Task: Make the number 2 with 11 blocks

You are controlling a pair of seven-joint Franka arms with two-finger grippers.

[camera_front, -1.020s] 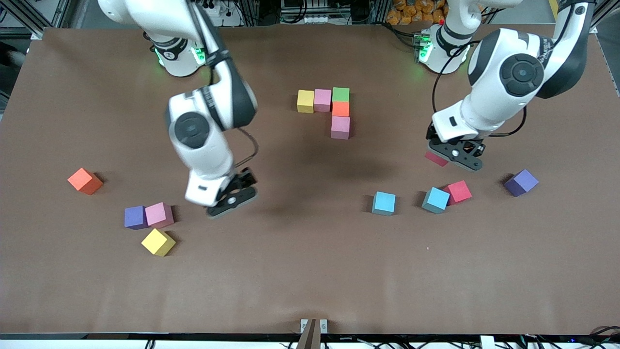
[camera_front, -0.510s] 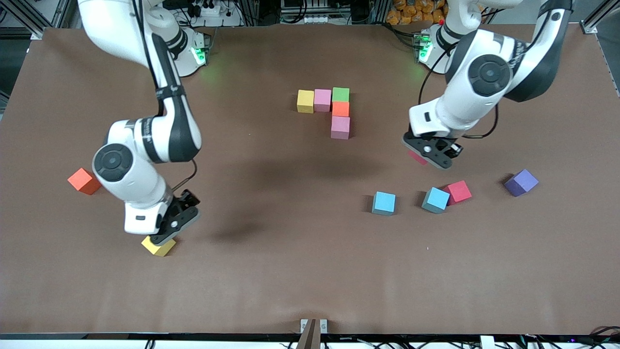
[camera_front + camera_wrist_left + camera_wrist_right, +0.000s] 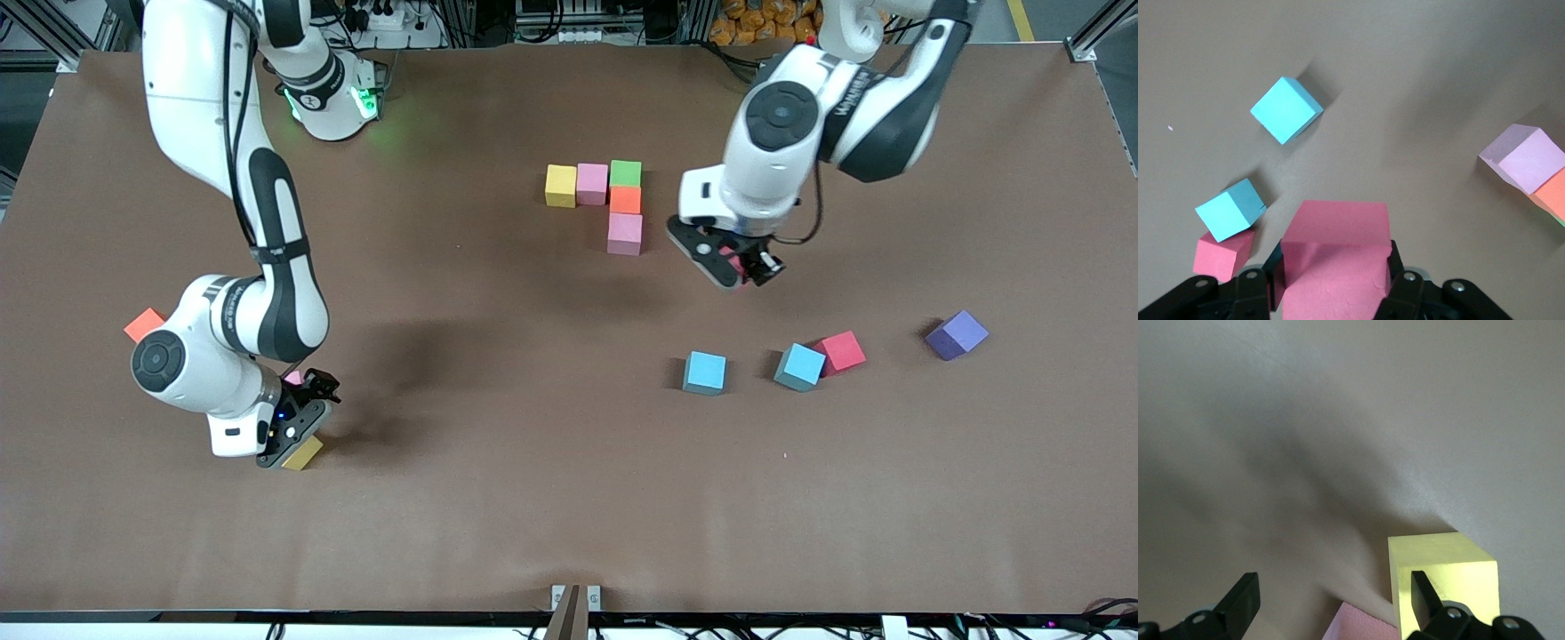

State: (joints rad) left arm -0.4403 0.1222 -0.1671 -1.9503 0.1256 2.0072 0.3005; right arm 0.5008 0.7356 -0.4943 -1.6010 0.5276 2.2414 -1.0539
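Writing: no readable label or brand shows on any cube, on the arms or on the table point(image 3: 533, 498).
Orange cubes: two; one at the right arm's end of the table point(image 3: 142, 322), partly hidden by that arm, and one point(image 3: 625, 199) in the built group.
Right gripper point(image 3: 289, 436): low over the loose yellow cube point(image 3: 303, 455), jaws spread wide with both fingers still above the cube and nothing clamped.
Yellow cubes: two; the loose one under the right gripper, the other point(image 3: 560, 186) at the end of the built row.
Pink cubes: three light pink; a sliver of one point(image 3: 292, 377) shows just beside the right gripper, two more, point(image 3: 591, 183) and point(image 3: 624, 234), are in the built group.
Built group: five cubes touching; yellow, pink and green point(image 3: 625, 172) in a row, orange and pink running from the green one toward the camera.
Left gripper point(image 3: 731, 262): in the air, clamped on a crimson cube point(image 3: 1335, 257), over bare table beside the built group.
Blue cubes: two, point(image 3: 705, 372) and point(image 3: 799, 366), nearer the camera.
Crimson cubes: two; the second point(image 3: 841, 351) touches a blue cube.
Purple cube point(image 3: 957, 334): one visible, toward the left arm's end.
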